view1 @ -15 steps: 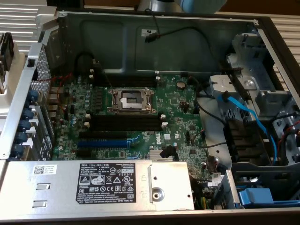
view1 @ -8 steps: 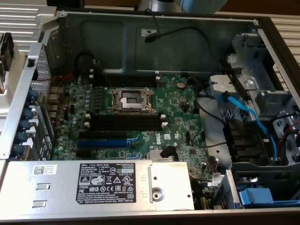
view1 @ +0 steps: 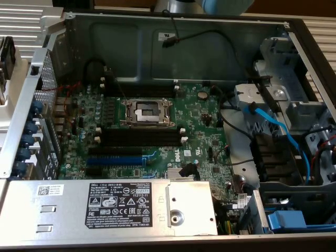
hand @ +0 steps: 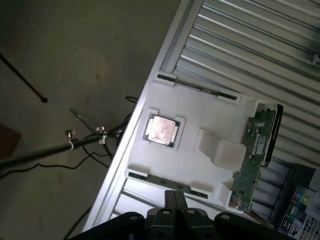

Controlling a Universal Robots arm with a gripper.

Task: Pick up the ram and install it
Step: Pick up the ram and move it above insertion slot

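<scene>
The ram (hand: 252, 160) is a long dark-green circuit strip with a white label. It lies in a slot along one side of a white holder tray (hand: 210, 115) on a ribbed metal table. My gripper (hand: 175, 196) hovers above the tray's edge, fingers pressed together and holding nothing, well apart from the ram. In the exterior view the open computer case shows the green motherboard (view1: 199, 121) with its long black memory slots (view1: 142, 137) unfilled.
A square silver processor chip (hand: 161, 129) sits in a recess near one edge of the tray. On the motherboard are a processor socket (view1: 147, 111) and a blue expansion slot (view1: 115, 157). A grey power supply (view1: 105, 205) and blue cables (view1: 273, 126) border the board. A tripod (hand: 70, 142) stands on the floor.
</scene>
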